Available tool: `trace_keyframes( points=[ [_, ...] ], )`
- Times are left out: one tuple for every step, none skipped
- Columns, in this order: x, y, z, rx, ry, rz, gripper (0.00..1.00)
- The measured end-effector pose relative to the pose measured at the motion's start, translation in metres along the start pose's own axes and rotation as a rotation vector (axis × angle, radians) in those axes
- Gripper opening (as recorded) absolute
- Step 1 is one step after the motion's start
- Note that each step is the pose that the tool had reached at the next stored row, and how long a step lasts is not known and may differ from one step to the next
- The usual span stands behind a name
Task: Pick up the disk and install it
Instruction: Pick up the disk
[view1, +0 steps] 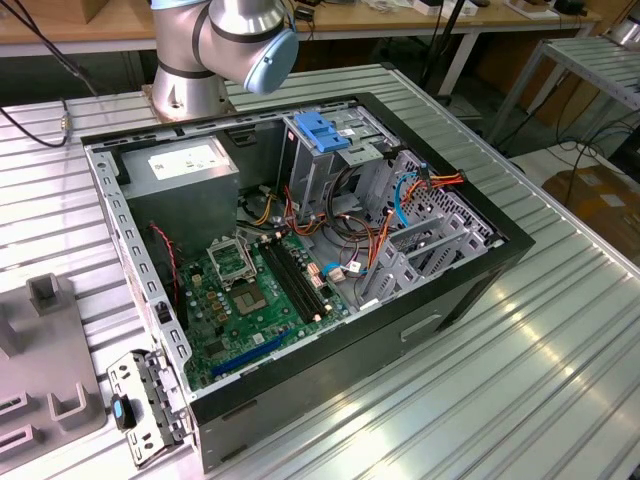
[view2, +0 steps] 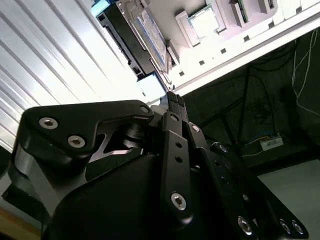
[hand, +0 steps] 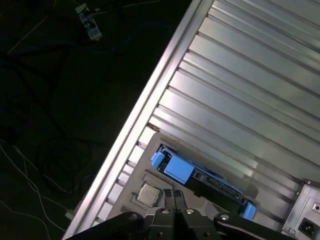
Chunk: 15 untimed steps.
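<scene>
Blue-railed disk (hand: 202, 181) is seen just ahead of tool (hand: 175, 196), long axis laid obliquely across it; tool pinched narrow, w/ nothing held.

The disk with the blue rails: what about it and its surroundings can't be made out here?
- Disk, first wrist view: its top is dark and shows no detail; how near the pincer is to it cannot be told.
- Disk, second wrist view: one end is cut off by the picture's edge.
- Arm, exterior view: cut off by the top edge.
- Metal cage, exterior view: its inside is hidden by its own walls.
</scene>
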<state>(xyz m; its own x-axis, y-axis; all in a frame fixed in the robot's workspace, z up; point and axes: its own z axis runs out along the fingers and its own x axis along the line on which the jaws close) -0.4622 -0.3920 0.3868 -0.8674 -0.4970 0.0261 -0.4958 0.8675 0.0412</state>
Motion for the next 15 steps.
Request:
trace_keyframes(
  points=[
    [0.0, 0.0, 0.0002, 0.0005, 0.0008, -0.017, 0.11],
    [0.0, 0.0, 0.0005, 0.0012, 0.0018, -0.045, 0.11],
    [0.0, 0.0, 0.0006, 0.0017, 0.0026, -0.063, 0.11],
    [0.0, 0.0, 0.001, 0.0024, 0.0039, -0.094, 0.11],
    [0.0, -0.0001, 0.0012, 0.0031, 0.0048, -0.116, 0.11],
    [0.0, -0.0001, 0.0014, 0.0035, 0.0056, -0.134, 0.11],
    [0.0, 0.0, 0.0016, 0.004, 0.0064, -0.154, 0.11],
    [0.0, -0.0001, 0.0018, 0.0045, 0.0072, -0.171, 0.11],
    [0.0, -0.0001, 0.0019, 0.005, 0.0079, -0.189, 0.11],
    [0.0, -0.0001, 0.0021, 0.0054, 0.0086, -0.206, 0.11],
    [0.0, -0.0001, 0.0022, 0.0059, 0.0093, -0.224, 0.11],
    [0.0, -0.0001, 0.0023, 0.0064, 0.0099, -0.24, 0.11],
    [0.0, -0.0001, 0.0025, 0.0068, 0.0104, -0.255, 0.11],
    [0.0, -0.0001, 0.0026, 0.0073, 0.011, -0.272, 0.11],
    [-0.0001, -0.0001, 0.0028, 0.0082, 0.0116, -0.294, 0.11]
  ],
)
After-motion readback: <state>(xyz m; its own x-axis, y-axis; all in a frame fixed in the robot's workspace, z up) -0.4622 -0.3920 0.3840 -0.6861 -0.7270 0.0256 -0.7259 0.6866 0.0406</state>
